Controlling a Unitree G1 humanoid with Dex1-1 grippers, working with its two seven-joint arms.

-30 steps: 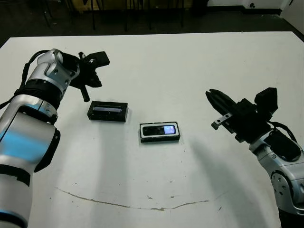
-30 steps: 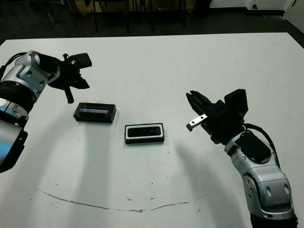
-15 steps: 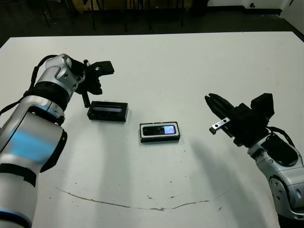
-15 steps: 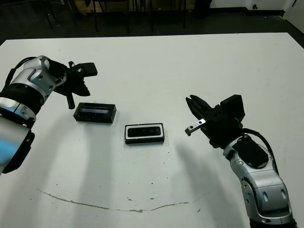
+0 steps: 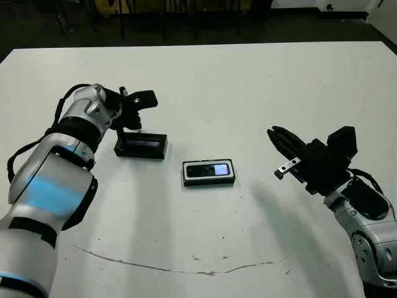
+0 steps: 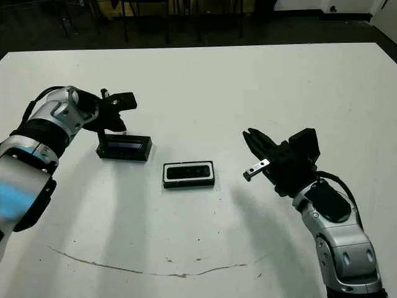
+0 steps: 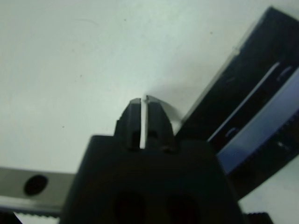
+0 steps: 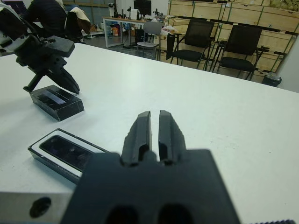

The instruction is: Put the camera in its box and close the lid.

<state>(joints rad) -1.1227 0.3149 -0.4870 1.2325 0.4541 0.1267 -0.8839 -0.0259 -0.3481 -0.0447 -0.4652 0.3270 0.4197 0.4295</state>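
The camera (image 5: 211,169), black with a small lit screen, lies inside the white-lined box (image 5: 185,180) at the table's middle. To its left rests the lid (image 5: 141,145), flat on the table with a pale stripe on top. My left gripper (image 5: 118,128) is shut and empty, its tips pointing down at the table just behind the lid's back edge. My right gripper (image 5: 271,131) hovers to the right of the box, shut with nothing in it, its fingers (image 8: 140,128) aimed past the box, toward the table's far side.
A thin brown line (image 5: 186,270) runs across the table near its front edge. Chairs (image 8: 233,46) and a seated person (image 8: 46,14) are beyond the table's far edge.
My left gripper has swung down and to the right, from above and behind the lid to just behind its back edge. The right gripper has shifted only slightly.
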